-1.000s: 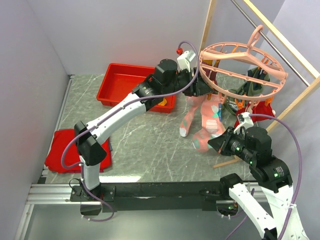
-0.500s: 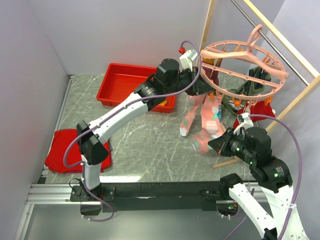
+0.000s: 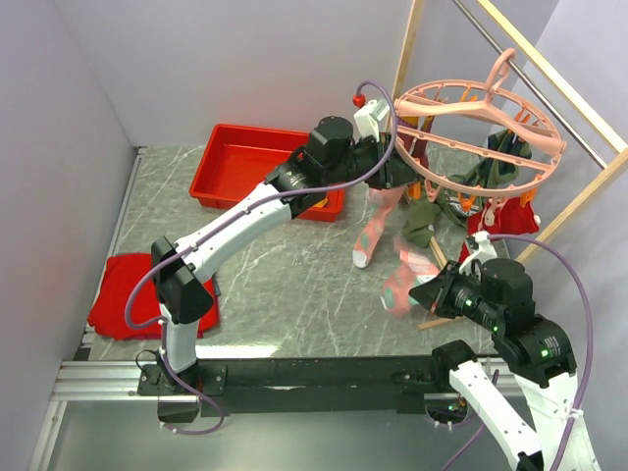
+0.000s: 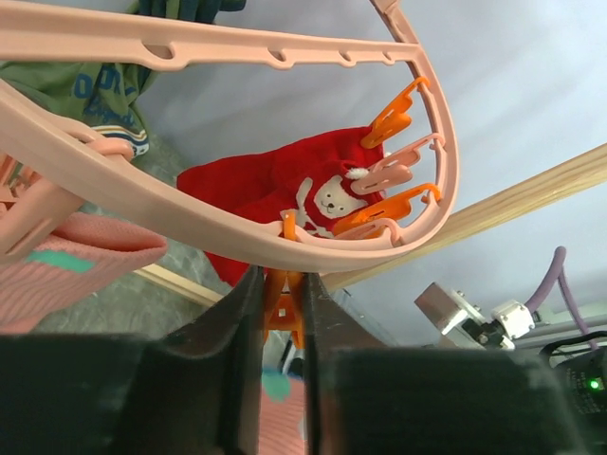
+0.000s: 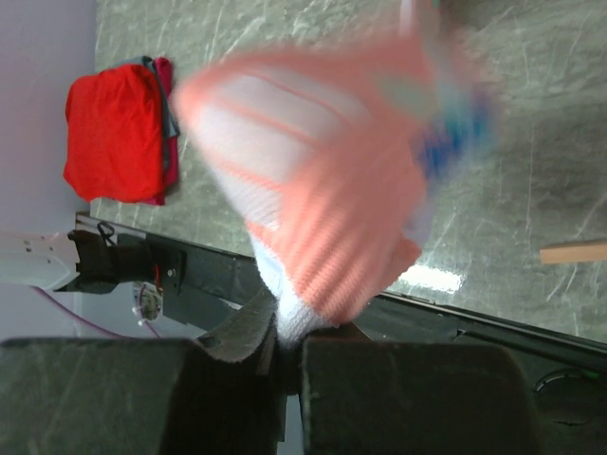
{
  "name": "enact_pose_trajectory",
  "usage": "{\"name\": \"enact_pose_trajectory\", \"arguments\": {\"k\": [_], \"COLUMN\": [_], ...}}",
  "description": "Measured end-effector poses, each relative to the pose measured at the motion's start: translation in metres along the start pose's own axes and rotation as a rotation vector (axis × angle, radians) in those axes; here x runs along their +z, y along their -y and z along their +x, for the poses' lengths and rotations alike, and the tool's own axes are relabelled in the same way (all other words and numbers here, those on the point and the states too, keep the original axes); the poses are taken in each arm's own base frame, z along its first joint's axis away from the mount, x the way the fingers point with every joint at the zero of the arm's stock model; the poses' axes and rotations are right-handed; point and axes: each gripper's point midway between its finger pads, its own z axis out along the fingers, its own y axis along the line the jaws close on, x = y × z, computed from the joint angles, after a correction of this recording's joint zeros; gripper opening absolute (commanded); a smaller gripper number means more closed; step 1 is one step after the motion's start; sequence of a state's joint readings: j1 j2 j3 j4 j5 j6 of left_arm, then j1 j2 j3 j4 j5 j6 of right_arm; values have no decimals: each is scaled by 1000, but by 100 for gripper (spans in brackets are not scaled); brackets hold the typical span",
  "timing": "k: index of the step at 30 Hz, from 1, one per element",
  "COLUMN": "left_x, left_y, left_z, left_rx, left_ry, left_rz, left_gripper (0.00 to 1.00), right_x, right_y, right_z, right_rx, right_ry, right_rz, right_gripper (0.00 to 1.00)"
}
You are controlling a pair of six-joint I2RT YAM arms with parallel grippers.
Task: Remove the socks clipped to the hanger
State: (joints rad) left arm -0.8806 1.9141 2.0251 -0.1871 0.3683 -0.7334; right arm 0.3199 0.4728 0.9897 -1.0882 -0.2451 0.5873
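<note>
Far left: red cloth (image 3: 123,294) lies flat on the table (image 3: 294,285). A dark cloth edge shows at its side in the right wrist view.

Red bin (image 3: 250,162) sits at the back. The only thing visible in it is 1 small yellow-orange bit at the right end, half hidden by the left arm. Cannot tell what it is.

Left gripper (image 4: 283,299) is up at the near-left rim of the hanger (image 3: 453,98), jaws pinched onto 1 orange clip (image 4: 283,320) under the ring.

Pink sock (image 3: 376,231) hangs from that side of the ring, toe low near the table. Maroon sock (image 3: 414,147) hangs behind it, under the ring.

Right gripper (image 3: 424,291) is clamped on one end of the 2nd pink sock (image 3: 400,280). That sock is low over the table, below the ring and apart from it, and motion-blurred in both views.

Green sock (image 3: 422,224) hangs just right of the pink sock. A 2nd green one is further right under the ring.

Red sock (image 4: 285,185) is clipped at the right side of the ring, with pink and orange clips just beside it.

Wooden frame (image 3: 579,186) stands far right, with the hanger's hook up by its rail. 1 wood strip (image 3: 442,319) lies on the table by the right gripper.
</note>
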Motion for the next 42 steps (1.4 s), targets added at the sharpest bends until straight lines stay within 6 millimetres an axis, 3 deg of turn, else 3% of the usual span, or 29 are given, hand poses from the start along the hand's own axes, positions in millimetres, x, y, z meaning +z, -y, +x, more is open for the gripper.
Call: {"name": "enact_pose_trajectory", "arguments": {"k": [2, 4, 5, 14, 19, 26, 34, 38, 40, 42], "left_x": [0, 0, 0, -16, -44, -83, -86, -86, -87, -88], "left_y": [-1, -4, -5, -21, -9, 27, 54, 52, 50, 49], "left_z": [1, 4, 6, 38, 56, 86, 121, 141, 145, 148], "left_rx": [1, -10, -13, -25, -17, 4, 26, 29, 35, 41], "left_ry": [-3, -15, -20, -111, -159, -238, -379, -444, -460, -471], "left_rz": [-2, -12, -16, -66, -16, 199, 365, 375, 373, 370], "left_gripper": [49, 53, 63, 82, 82, 83, 82, 78, 70, 69], "right_x": [0, 0, 0, 10, 11, 11, 11, 9, 7, 5], "right_y": [0, 0, 0, 1, -4, -24, -46, -54, -57, -60], "right_z": [2, 2, 2, 1, 1, -1, 2, 3, 4, 4], "right_rx": [1, 1, 2, 10, 2, -40, -95, -102, -106, -109], "right_ry": [-8, -10, -12, -49, -59, -84, -133, -148, -154, -156], "right_rz": [-2, -2, -2, 20, -3, -112, -242, -283, -306, -318], "right_gripper": [0, 0, 0, 0, 0, 0, 0, 0, 0, 0]}}
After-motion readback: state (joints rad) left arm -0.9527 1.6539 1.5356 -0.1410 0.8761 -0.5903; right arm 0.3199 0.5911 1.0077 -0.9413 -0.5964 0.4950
